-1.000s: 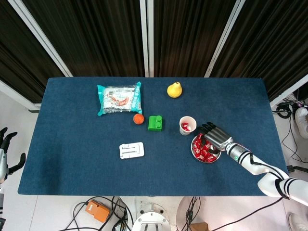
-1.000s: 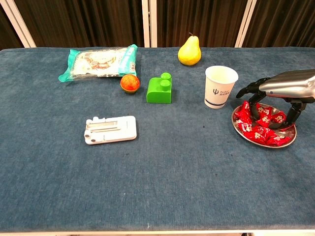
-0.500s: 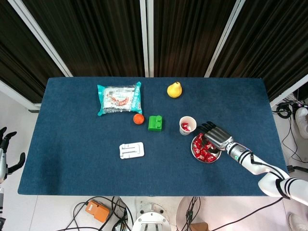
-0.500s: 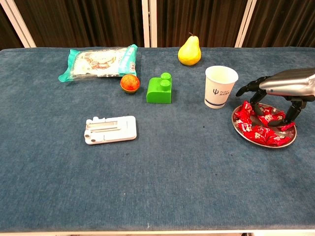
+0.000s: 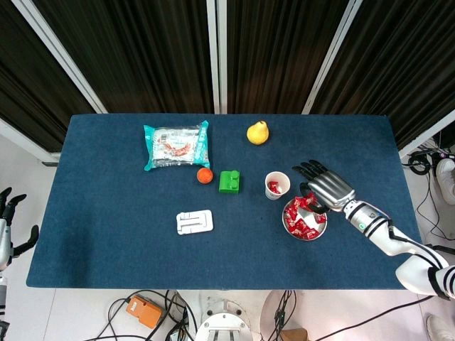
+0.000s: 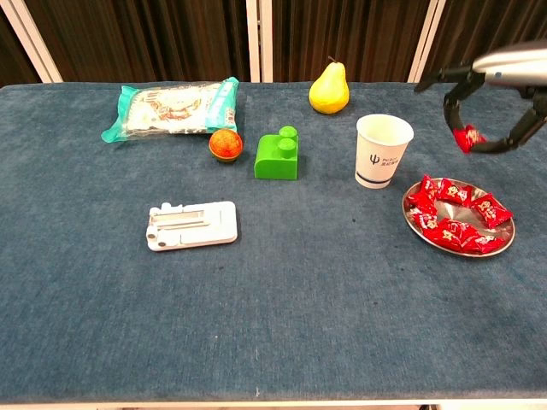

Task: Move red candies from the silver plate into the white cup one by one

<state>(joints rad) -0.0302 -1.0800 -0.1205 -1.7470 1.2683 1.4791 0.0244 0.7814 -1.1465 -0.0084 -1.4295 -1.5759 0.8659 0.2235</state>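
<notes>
1. The table (image 6: 273, 325) is the biggest thing here, covered in dark blue cloth, with dark curtains behind it. The cloth looks soft enough that a dropped candy should not bounce far.
2. My right hand (image 6: 491, 94) hangs above the table, up and to the right of the white cup (image 6: 383, 151). It pinches one red candy (image 6: 467, 137) between thumb and a finger, the other fingers spread.
3. My left hand (image 5: 8, 220) sits off the table's left edge, fingers apart, holding nothing.
4. The silver plate (image 6: 506, 246) lies just right of the cup, and more red candies (image 6: 451, 220) are on it.
5. The wrapped candy is probably light, crinkly and slippery. I judge a pinch across its middle safest, since the twisted wrapper ends could slide out.
</notes>
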